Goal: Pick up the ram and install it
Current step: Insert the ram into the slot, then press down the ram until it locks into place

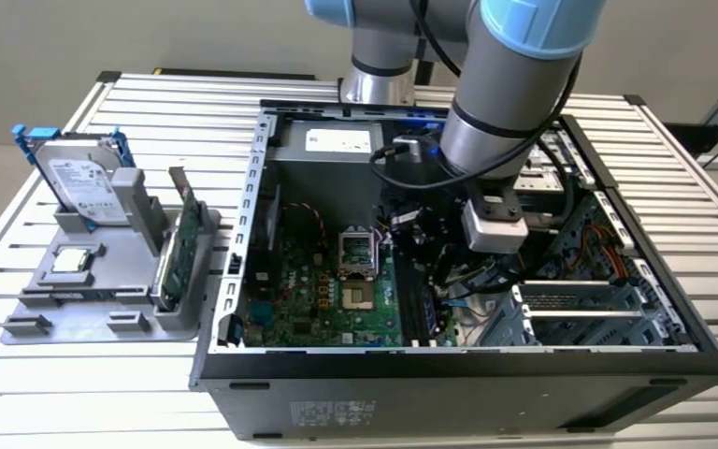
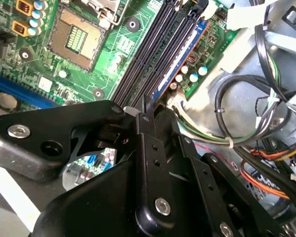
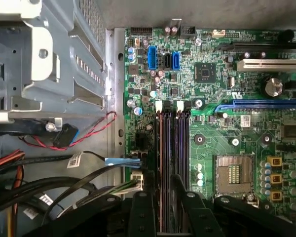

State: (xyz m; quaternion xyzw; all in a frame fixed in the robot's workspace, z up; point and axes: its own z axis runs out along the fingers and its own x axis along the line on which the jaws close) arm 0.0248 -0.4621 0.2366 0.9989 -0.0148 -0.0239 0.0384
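The gripper point(image 2: 147, 114) is low inside the open computer case point(image 1: 459, 360), fingers point(image 3: 179, 190) open over the memory slots point(image 3: 172, 163); what looks like the ram point(image 2: 180, 57), a thin board edge showing blue, stands in the slot, but the fingers do not clamp it. Best pressed straight down and evenly, stick kept square to the slot. Glossy green motherboard point(image 3: 212, 98), ribbed metal counter point(image 1: 72, 374), grey plastic holder point(image 1: 97, 309).
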